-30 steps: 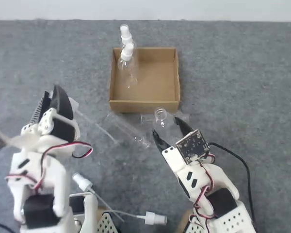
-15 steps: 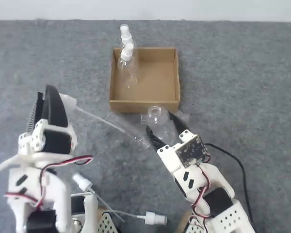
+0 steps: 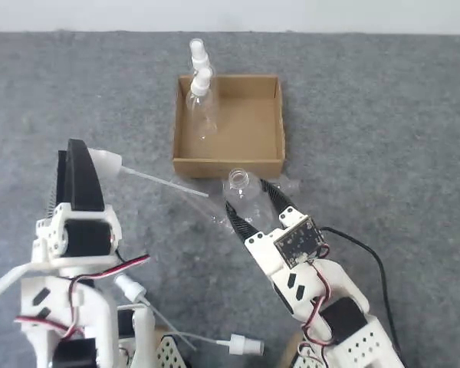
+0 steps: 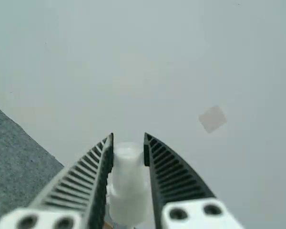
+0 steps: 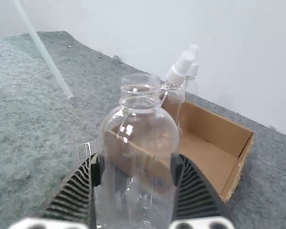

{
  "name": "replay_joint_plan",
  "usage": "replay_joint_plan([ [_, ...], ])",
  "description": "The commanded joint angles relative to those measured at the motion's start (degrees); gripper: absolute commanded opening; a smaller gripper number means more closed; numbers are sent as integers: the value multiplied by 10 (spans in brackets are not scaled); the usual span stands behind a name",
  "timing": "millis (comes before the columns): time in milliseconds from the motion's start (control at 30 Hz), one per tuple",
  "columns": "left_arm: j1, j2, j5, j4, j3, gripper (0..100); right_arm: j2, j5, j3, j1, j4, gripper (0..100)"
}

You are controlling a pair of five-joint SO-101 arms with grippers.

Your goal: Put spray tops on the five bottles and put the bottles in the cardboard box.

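Now the right claw (image 5: 136,166) hugs a clear, round bottle (image 5: 136,124), and the left claw (image 4: 128,140) pinches a smooth white spray top (image 4: 128,181) with a thin straw (image 3: 157,181).

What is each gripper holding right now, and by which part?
Left gripper: a spray top, clamped by its white head. Right gripper: an uncapped clear bottle, gripped by the sides of its body.

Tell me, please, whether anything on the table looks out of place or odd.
Both capped bottles stand inside the cardboard box. A clear bottle lies on its side before the box, and two spray tops lie loose, apart from the bottles.
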Motion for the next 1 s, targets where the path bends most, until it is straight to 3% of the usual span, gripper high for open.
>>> replay_joint_plan([
  [0,0,-9,18,-18,-6,11,3,70,14,-22,-7,7],
  [200,3,-9,31,-21,-8,11,2,185,14,-59,29,7],
  [967,-1,-9,27,-18,-29,11,2,185,14,-58,32,7],
])
